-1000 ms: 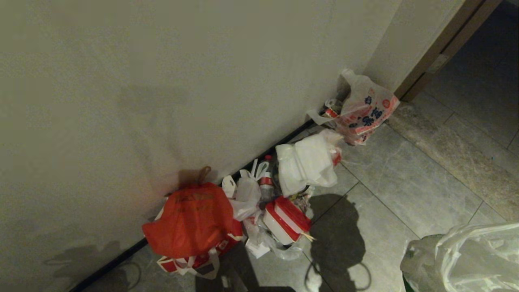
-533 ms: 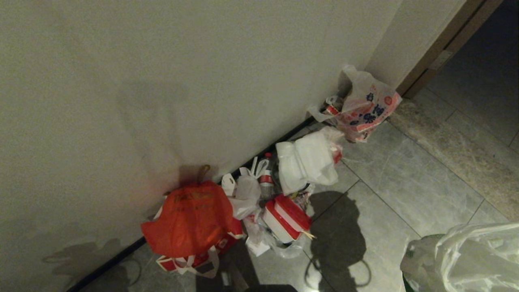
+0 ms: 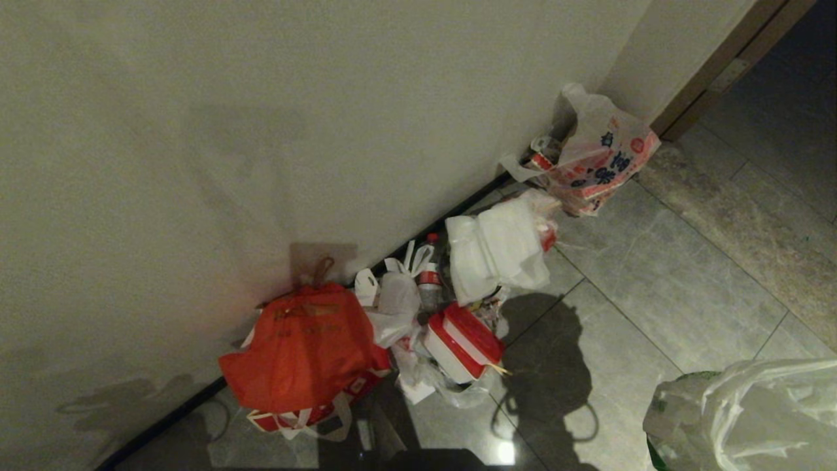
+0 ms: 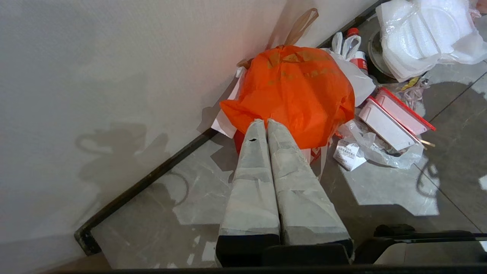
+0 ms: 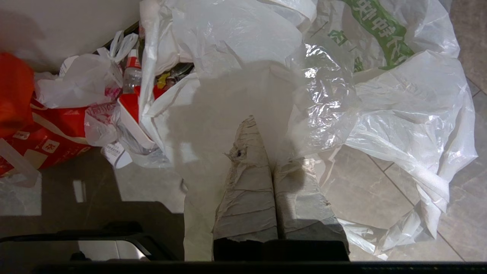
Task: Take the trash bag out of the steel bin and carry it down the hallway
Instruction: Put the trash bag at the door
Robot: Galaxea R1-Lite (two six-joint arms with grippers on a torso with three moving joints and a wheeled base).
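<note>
Since a second ago, the whole head view has slid: the rubbish pile by the wall is seen a little higher and the door corner a little higher. The camera has tipped; nothing in the pile was moved. It is judged that the carrying part of the task is under way.

On the left, the left end effector [image 4: 267,121] is held closed and empty above the floor, in front of the orange bag [image 4: 293,91]. In the middle, the red-lidded box [image 3: 463,341] and white bags are leaned near the baseboard. On the right, the trash bag [image 5: 380,87] is pinched in the closed right end effector [image 5: 262,125], out of any bin. It is hung down toward the grey tiles, its long axis up and down.
</note>
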